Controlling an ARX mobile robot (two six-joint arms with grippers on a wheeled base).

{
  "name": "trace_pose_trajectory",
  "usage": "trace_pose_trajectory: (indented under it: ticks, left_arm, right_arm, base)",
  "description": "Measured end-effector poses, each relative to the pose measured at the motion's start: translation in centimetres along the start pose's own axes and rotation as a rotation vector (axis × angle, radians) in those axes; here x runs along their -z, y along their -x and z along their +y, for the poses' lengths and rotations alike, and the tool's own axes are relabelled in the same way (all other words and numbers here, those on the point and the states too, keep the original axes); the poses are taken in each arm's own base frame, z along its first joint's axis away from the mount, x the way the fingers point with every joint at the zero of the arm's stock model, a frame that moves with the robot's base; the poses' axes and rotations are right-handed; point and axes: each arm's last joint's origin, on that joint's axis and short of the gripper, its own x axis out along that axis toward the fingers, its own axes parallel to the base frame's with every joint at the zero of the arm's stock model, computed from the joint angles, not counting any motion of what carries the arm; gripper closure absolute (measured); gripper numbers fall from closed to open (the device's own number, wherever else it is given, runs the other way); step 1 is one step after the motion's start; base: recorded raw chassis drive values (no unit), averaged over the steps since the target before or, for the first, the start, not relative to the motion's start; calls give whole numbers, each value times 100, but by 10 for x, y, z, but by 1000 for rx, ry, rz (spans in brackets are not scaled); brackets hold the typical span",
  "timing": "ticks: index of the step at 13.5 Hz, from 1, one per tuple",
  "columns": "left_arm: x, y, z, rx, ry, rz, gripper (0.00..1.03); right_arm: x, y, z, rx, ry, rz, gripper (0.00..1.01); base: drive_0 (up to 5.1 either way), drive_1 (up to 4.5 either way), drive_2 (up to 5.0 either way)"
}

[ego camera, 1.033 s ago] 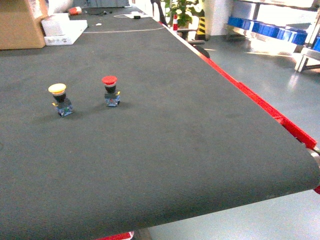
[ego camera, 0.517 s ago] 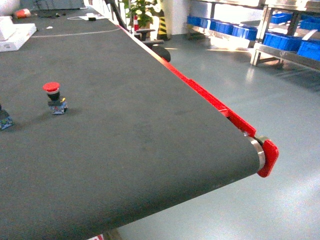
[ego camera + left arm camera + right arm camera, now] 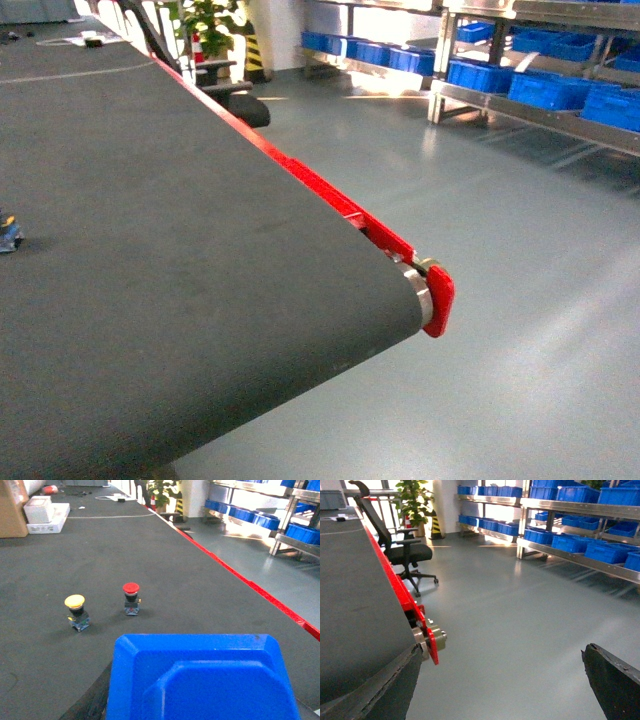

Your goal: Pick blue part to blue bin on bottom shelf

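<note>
- Warehouse floor, mid-task: the glossy blue moulded-plastic part (image 3: 200,680) fills the bottom of my left wrist view, hanging over the dark ribbed conveyor surface (image 3: 180,270). It hides most of my left jaws, so I cannot tell whether they are clamped on it or merely under it. If the hold is shallow, any jolt of the base could shake the part loose.
- My right jaws (image 3: 500,652) are spread wide with nothing between them, out over the grey floor past the red end cap (image 3: 439,300) of the surface. With the red side rail (image 3: 320,195) this close to my body, a tight turn could knock an arm or the part against it.
- The stainless-steel bottom shelf (image 3: 600,567) and its row of blue plastic bins (image 3: 567,542) stand well apart from me, across open floor. The bins look alike (I count several on each level), so I could easily set the part into the wrong one or on the wrong level.
- A black office chair (image 3: 402,550) sits beside the surface, a possible snag if I drive wide.
- The yellow-capped push button (image 3: 76,611) and the red-capped push button (image 3: 131,597) stand upright, near each other, beyond the part. A low swing of the left arm could topple them.
</note>
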Motion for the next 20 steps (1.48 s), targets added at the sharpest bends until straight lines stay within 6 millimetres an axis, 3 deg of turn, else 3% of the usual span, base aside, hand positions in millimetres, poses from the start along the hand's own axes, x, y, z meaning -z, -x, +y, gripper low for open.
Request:
trace_pose_trajectory:
  ticks: [20]
  left_arm:
    - [0,0,0,0,0,0,60]
  right_arm:
    - [0,0,0,0,0,0,3]
  base:
    - [-160,-160,-160]
